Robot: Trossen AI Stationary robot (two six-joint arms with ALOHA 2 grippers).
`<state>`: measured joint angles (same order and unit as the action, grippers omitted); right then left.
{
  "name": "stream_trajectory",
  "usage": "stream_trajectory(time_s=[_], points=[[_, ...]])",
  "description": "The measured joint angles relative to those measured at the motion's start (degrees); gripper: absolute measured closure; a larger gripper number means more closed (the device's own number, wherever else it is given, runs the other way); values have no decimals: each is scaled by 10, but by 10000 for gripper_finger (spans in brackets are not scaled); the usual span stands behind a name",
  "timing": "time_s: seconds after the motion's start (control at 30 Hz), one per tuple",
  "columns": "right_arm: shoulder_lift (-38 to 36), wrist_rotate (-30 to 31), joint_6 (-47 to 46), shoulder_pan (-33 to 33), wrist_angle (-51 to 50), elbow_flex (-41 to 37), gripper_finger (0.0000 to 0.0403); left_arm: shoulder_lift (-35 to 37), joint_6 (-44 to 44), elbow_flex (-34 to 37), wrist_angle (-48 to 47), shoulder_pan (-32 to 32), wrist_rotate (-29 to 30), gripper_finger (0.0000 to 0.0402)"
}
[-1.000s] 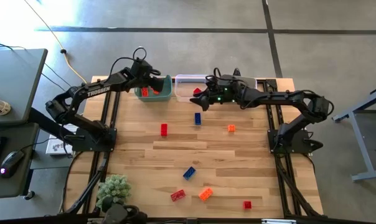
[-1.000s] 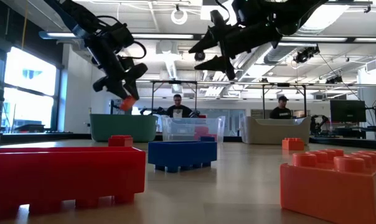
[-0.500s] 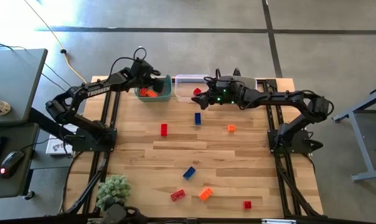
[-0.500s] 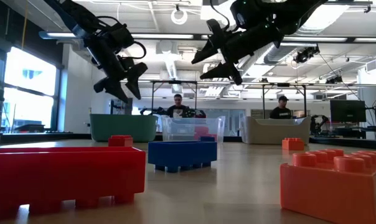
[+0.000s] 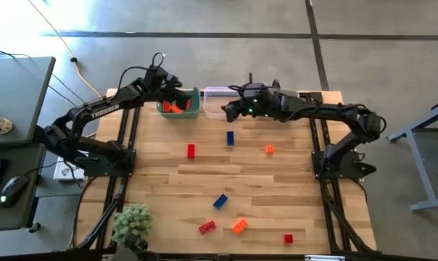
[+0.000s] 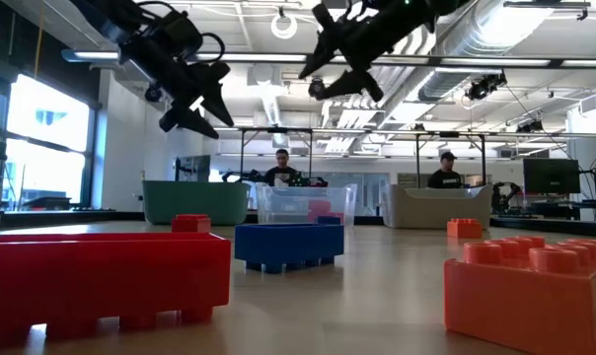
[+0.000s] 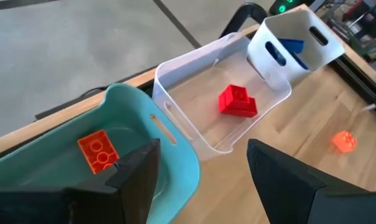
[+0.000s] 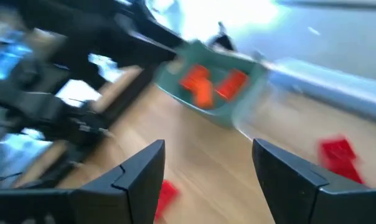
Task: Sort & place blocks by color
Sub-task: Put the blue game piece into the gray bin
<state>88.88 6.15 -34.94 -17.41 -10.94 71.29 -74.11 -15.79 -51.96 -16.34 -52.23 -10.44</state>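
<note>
**benchwatcher:** Where's everything sitting right now?

**brickfan:** Left pincer (image 5: 174,85) hangs over the teal bin (image 5: 192,111) at the far edge of the bench (image 5: 291,181), fingers spread wide, nothing between them. Orange blocks (image 5: 175,107) lie inside that bin; the left wrist view shows one orange block (image 7: 98,151) on its floor. Right pincer (image 5: 228,110) is up over the clear bin (image 5: 213,93) next door, fingers apart too, and empty as far as I can see. A red block (image 7: 238,101) lies in the clear bin, and a blue block (image 7: 292,46) in the white bin (image 7: 306,31) beyond it.

**benchwatcher:** What's loose on the bench?

**brickfan:** A red block (image 5: 191,150), a blue one (image 5: 230,137) and a small orange one (image 5: 269,149) mid-bench, well apart. Nearer the front: another blue (image 5: 220,201), a red (image 5: 207,228), an orange (image 5: 239,225) and a red (image 5: 288,238) near the front right corner. None touch.

**benchwatcher:** Anything else around? Any writing?

**brickfan:** A green spiky ball (image 5: 132,221) sits at the front left corner, clear of the blocks. A side desk (image 5: 16,80) with a mouse (image 5: 11,186) is off to the left. The left arm (image 5: 103,112) reads "TROSSEN". In the low view two people (image 6: 281,170) sit behind the bins, far back in the room.
</note>
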Motion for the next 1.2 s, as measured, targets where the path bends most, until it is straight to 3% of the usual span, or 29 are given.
stream_trajectory(time_s=[0.13,0.37,0.63,1.2], points=[[34,12,-58,1,-124,58,174,3,1,0,-2,9,2,171],[112,-16,-135,10,-230,130,174,3,44,0,-6,26,3,170],[176,-57,-221,13,-278,142,174,3,55,0,-7,26,1,170],[255,-28,-288,28,-304,142,174,3,70,0,-6,28,0,170]])
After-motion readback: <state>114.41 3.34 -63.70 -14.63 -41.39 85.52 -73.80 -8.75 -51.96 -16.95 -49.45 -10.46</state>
